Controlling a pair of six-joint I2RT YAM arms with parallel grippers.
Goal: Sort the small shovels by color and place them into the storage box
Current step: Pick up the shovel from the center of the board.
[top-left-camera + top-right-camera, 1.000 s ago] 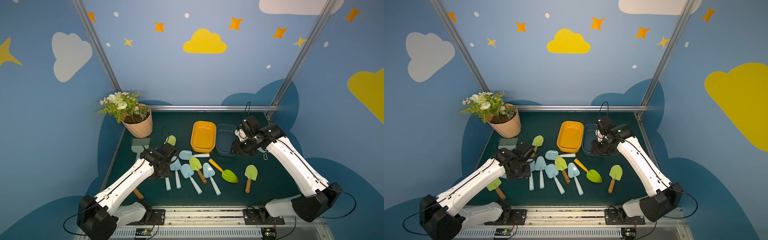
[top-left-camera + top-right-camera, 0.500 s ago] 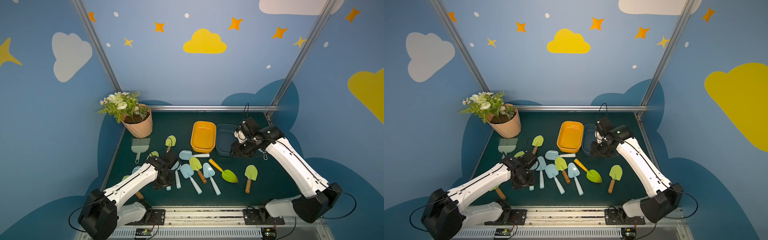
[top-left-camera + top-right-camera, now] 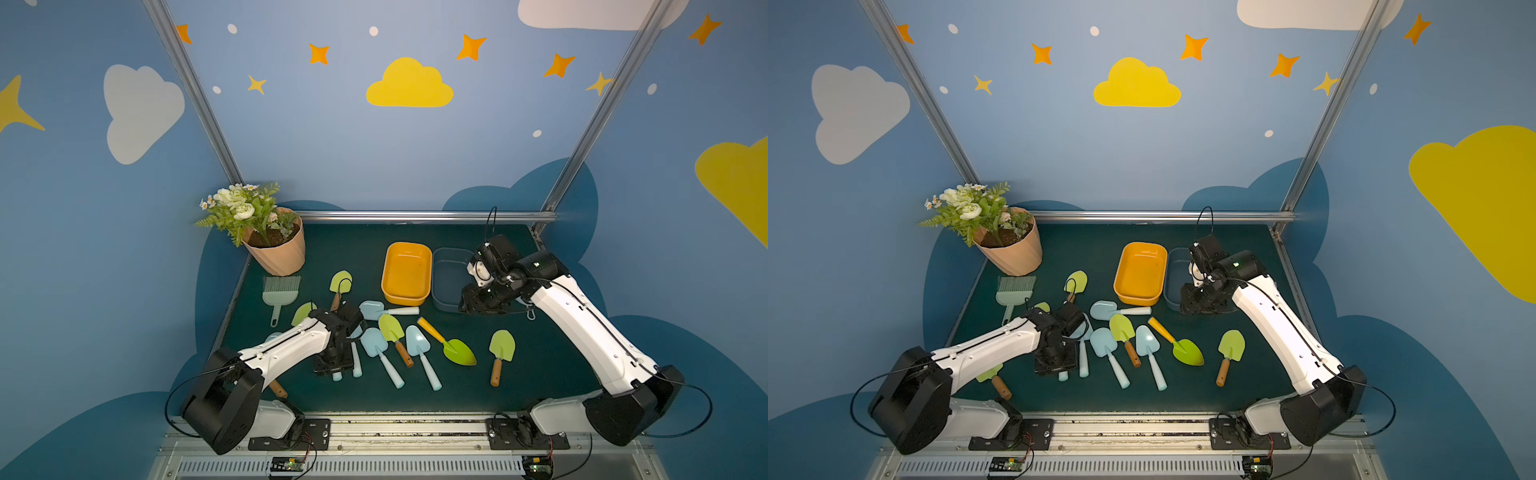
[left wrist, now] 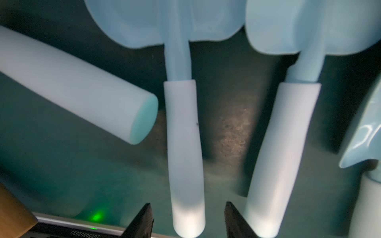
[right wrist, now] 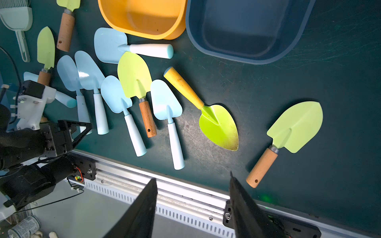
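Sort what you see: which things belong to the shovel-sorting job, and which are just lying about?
Job: light blue shovels, lime-green shovels, orange box, dark blue box.
Lying about: potted plant, grey-green brush.

Staged robot-lab booth. Blue panel walls [image 3: 332, 158] painted with clouds and orange stars; aluminium frame posts [image 3: 198, 104] at back corners. Dark green tabletop [image 3: 540, 374] fronted by slotted metal rail [image 3: 395, 428] with two white robot arms [image 3: 582, 320] bolted on, bare circuit boards [image 3: 286, 464] below. Potted flowering plant [image 3: 278, 257] stood in back corner.
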